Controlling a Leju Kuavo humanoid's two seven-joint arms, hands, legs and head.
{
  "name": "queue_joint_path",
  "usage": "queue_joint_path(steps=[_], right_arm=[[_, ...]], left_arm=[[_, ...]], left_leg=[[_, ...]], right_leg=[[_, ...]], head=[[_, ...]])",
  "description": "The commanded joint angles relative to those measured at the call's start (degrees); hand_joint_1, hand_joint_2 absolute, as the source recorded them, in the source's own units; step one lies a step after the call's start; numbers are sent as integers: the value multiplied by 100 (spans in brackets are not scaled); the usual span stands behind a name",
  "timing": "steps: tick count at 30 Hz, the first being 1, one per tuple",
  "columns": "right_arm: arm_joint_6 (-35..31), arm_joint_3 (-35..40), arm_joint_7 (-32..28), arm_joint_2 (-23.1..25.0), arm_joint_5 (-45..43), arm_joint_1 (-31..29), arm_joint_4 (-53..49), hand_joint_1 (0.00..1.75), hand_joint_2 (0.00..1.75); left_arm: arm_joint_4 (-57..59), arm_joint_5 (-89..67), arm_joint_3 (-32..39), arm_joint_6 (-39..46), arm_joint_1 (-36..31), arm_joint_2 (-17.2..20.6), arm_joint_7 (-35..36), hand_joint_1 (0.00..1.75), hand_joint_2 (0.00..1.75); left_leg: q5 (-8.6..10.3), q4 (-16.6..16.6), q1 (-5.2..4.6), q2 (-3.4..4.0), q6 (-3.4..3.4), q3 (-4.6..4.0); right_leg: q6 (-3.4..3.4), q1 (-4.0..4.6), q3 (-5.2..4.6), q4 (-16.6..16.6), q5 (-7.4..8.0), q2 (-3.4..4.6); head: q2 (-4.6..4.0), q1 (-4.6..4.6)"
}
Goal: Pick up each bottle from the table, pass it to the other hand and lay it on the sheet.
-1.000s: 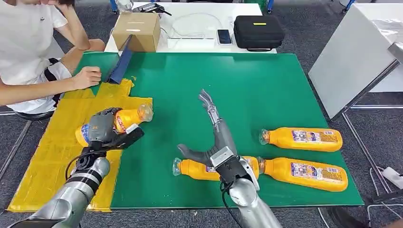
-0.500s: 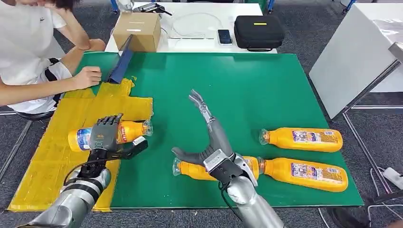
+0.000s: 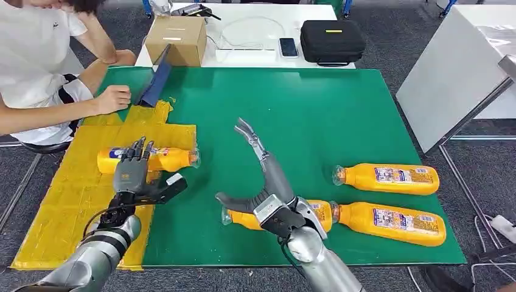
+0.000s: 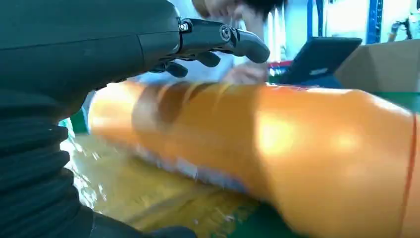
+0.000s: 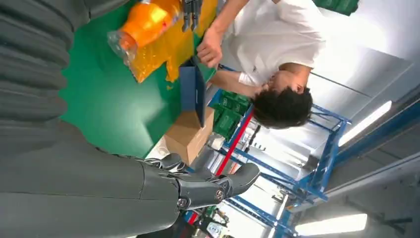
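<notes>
Item one: orange bottle (image 3: 149, 159), lying on its side on the yellow sheet (image 3: 67, 201), cap end toward the green table (image 3: 341, 115). I judge it delivered.

My left hand (image 3: 135, 177) sits just on the near side of it, fingers spread and straight, holding nothing. My right hand (image 3: 264, 185) hangs above the table middle, fingers extended and apart, thumb out to the side, also holding nothing.

Item two: second bottle (image 3: 319, 212), lying directly beneath my right wrist, partly hidden by it. Items three and four: the far bottle (image 3: 386, 178) and the near bottle (image 3: 392, 223), both on their sides toward the table's right end, well apart from the sheet.

Handling, as I judge it: filled plastic, so moderately heavy; smooth, round and liable to roll; walls that give a little under pressure. I would wrap the labelled mid-body, not the tapered neck.

Change against the earlier views: a second ago my left hand had the first bottle clasped and raised over the sheet edge; half a second ago it was lower with the fingers loosening; now the bottle rests on the sheet and is released. My right hand has drifted slightly leftward.

Also listed: a person (image 3: 36, 67) seated at the far left corner, one hand on the table edge; a cardboard box (image 3: 175, 39) and black case (image 3: 331, 39) on the white table behind.
</notes>
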Motion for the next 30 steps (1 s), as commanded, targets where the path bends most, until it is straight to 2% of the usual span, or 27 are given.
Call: queue_joint_path(steps=[1,3,6,8,11,12,13,16,21,24,30], right_arm=[[-46,184,77,-194,219,-189,400,0,175],[-46,184,77,-194,219,-189,400,0,175],[-46,184,77,-194,219,-189,400,0,175],[-46,184,77,-194,219,-189,400,0,175],[-33,161,87,-180,290,-187,437,0,175],[-27,145,89,-177,323,-177,453,0,175],[-25,139,90,-176,340,-174,459,0,175],[-47,147,102,-212,603,-165,514,0,175],[-318,228,237,-372,1557,-109,681,0,175],[-421,540,368,-615,2444,-215,926,0,175],[-243,780,356,-796,2716,-264,1367,0,175]], left_arm=[[689,831,886,-80,-206,-356,-1166,0,175],[689,831,886,-80,-206,-356,-1166,0,175],[689,831,886,-80,-206,-356,-1166,0,175],[689,831,886,-80,-206,-356,-1166,0,175],[667,1131,935,-233,-174,-371,-1629,0,175],[612,1301,970,-275,-140,-401,-1811,0,175],[591,1372,980,-284,-127,-412,-1875,0,175],[183,2353,1152,-598,86,-580,-2853,0,175],[-1898,4324,-326,-792,1043,-467,-2893,0,175],[-2309,4252,-435,-387,1285,-510,-2893,0,175],[-2749,4473,-459,-176,1464,-470,-2893,0,175]], left_leg=[[-13,-1,3,-20,-13,33],[-5,-2,1,-20,-7,16],[-26,10,3,-25,-20,47],[-9,1,2,-19,-11,21],[-13,2,3,-15,-15,29],[-32,13,4,-22,-29,56],[-16,2,4,-21,-17,34],[-24,5,3,-23,-18,45],[-18,1,3,-12,-10,31],[-20,2,3,-14,-12,35],[-12,1,4,-19,-10,19]], right_leg=[[-5,-2,35,-2,-13,-1],[-2,-2,18,-3,-6,-3],[-8,-4,47,7,-22,10],[-5,-2,23,-1,-8,3],[-8,-2,27,2,-11,9],[-15,-5,51,16,-28,17],[-8,-1,35,1,-14,5],[-8,-3,45,3,-21,7],[-2,-2,33,-6,-11,11],[-4,-4,37,-5,-14,8],[-3,-4,23,-7,-7,7]], head=[[-2,0],[0,2],[-2,2],[-2,2],[-2,0],[-2,0],[-2,0],[-2,0],[-2,0],[0,2],[-2,2]])
